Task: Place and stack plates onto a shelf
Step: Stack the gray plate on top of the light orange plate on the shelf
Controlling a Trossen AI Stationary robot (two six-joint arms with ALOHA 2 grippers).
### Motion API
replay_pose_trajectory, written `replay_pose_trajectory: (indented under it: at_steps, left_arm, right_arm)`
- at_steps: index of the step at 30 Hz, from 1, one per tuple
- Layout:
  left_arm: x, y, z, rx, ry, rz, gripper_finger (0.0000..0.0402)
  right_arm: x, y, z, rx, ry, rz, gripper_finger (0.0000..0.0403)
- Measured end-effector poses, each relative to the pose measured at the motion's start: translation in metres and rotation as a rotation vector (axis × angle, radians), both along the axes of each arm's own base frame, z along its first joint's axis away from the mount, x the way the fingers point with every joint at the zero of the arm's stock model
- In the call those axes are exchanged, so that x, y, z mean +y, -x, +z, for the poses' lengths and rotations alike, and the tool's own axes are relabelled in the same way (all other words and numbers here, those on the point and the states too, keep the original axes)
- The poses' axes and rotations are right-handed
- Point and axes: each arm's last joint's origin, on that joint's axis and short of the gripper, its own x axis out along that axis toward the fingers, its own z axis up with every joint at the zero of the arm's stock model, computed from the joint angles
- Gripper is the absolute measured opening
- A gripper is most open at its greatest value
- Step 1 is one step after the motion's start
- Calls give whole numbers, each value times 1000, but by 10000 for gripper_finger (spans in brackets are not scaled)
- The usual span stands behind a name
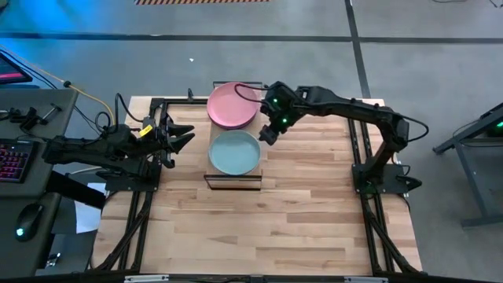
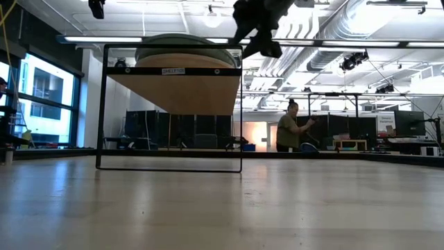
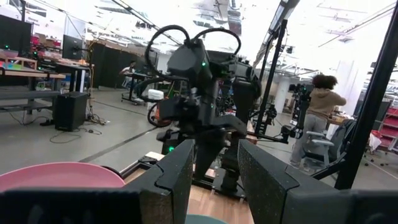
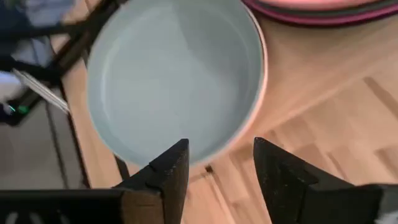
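Note:
The shelf (image 1: 236,179) stands at the table's far edge, a little left of the middle. A light teal plate (image 1: 234,152) lies on its near half, with a pale rim (image 4: 263,62) showing under it. A pink plate (image 1: 233,104) tops a stack on the far half, with dark and magenta rims (image 4: 323,14) below it. My right gripper (image 1: 267,134) hovers open and empty over the teal plate's right edge, seen from above in the right wrist view (image 4: 221,168). My left gripper (image 1: 185,138) is open and empty, left of the shelf. It points level at the shelf (image 3: 214,180).
The low view shows the shelf's dark frame (image 2: 104,111) raising the plates (image 2: 182,47) well above the tabletop, with my right gripper (image 2: 253,31) above them. Bare table lies near and right of the shelf (image 1: 314,212). People stand in the room beyond (image 2: 288,125).

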Motion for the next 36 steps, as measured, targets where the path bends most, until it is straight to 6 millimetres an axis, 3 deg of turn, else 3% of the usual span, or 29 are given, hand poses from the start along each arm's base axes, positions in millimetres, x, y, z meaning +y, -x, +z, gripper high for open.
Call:
replay_pose_trajectory:
  at_steps: [9, 15, 19, 24, 29, 36]
  left_arm:
    - [0, 0, 0, 2, 0, 0, 117]
    - [1, 0, -1, 7, 6, 27, 117]
    - [1, 0, -1, 7, 10, 41, 117]
    - [1, 0, -1, 6, 11, 41, 117]
    - [1, 0, -1, 0, 31, 37, 117]
    - [1, 0, -1, -9, 60, 31, 117]
  right_arm:
    - [26, 22, 21, 14, 125, 109, 161]
    - [50, 10, 21, -83, 130, 213, 154]
    - [68, -6, 5, -206, 134, 293, 112]
    - [87, -18, -18, -326, 173, 346, 12]
    - [90, -19, -50, -317, 219, 327, 8]
    - [99, -17, -70, -325, 238, 357, 2]
